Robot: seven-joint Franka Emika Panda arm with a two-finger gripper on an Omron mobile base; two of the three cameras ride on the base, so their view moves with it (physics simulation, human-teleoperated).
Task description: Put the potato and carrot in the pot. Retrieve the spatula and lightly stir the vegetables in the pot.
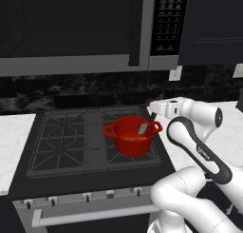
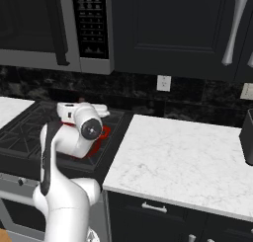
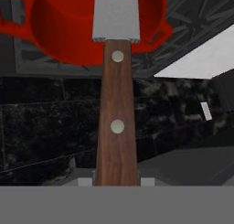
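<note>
hand view is showing the gripper clamping the spatula by its handle. its long axis is running straight from the jaws into the pot, blade reaching over the rim, inside.

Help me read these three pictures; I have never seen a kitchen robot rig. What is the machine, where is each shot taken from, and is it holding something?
It is a white robot arm in a rendered kitchen, with two small jaws at its end. Two pictures come from cameras behind the arm, one to its left and one to its right; the third looks along the hand itself. A red pot stands on the dark stove. The gripper is shut on the spatula, which has a brown wooden handle, and its grey blade reaches into the pot. Something orange lies at the pot's bottom; I cannot tell more. A white marble counter lies right of the stove.
</note>
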